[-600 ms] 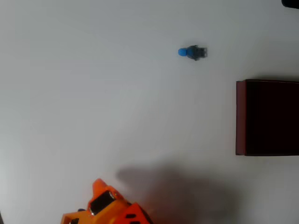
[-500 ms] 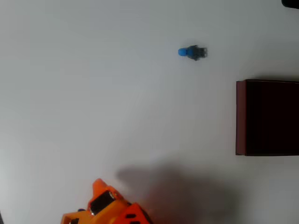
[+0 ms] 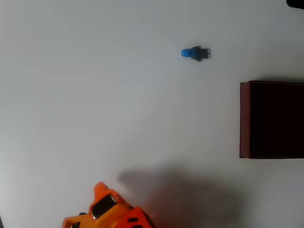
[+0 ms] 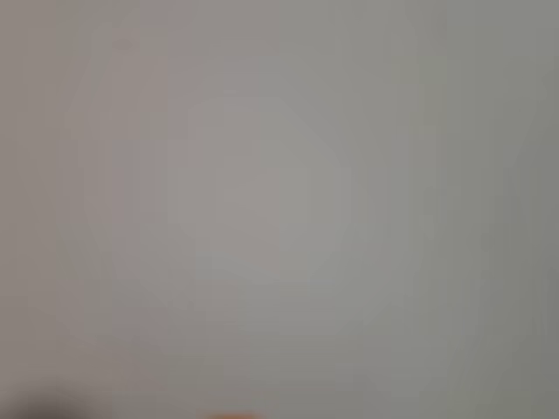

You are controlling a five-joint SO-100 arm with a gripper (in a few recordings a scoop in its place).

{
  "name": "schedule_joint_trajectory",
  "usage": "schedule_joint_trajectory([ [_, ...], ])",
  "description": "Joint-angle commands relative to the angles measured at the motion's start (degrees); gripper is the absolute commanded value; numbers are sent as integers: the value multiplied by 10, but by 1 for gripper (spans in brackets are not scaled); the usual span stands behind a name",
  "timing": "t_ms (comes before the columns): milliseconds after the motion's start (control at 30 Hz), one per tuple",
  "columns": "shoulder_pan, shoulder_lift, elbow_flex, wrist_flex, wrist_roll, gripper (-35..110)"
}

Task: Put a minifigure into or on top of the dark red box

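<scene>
In the overhead view the minifigure lies on its side on the white table, blue head to the left and dark body to the right. The dark red box stands at the right edge, below and right of the figure, with maroon walls and a near-black inside. The orange arm with its gripper pokes in at the bottom left, far from both. I cannot make out how its jaws stand. The wrist view is a blurred grey surface with an orange sliver at the bottom edge.
The white table is bare between the arm, the figure and the box. The arm's shadow falls across the bottom middle. A dark object cuts the top right corner.
</scene>
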Motion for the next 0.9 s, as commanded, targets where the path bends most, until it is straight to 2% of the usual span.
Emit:
schedule_joint_trajectory([
  [0, -4, 9, -6, 4, -6, 0],
  [433, 9, 9, -6, 4, 9, 1],
  [500, 30, 9, -11, 18, 58, 5],
  [567, 18, 9, -6, 25, 198, 8],
  [667, 33, 9, -10, 28, 286, 14],
  [767, 21, 8, -25, -23, 321, 17],
  [867, 47, -8, -76, -6, 316, 22],
])
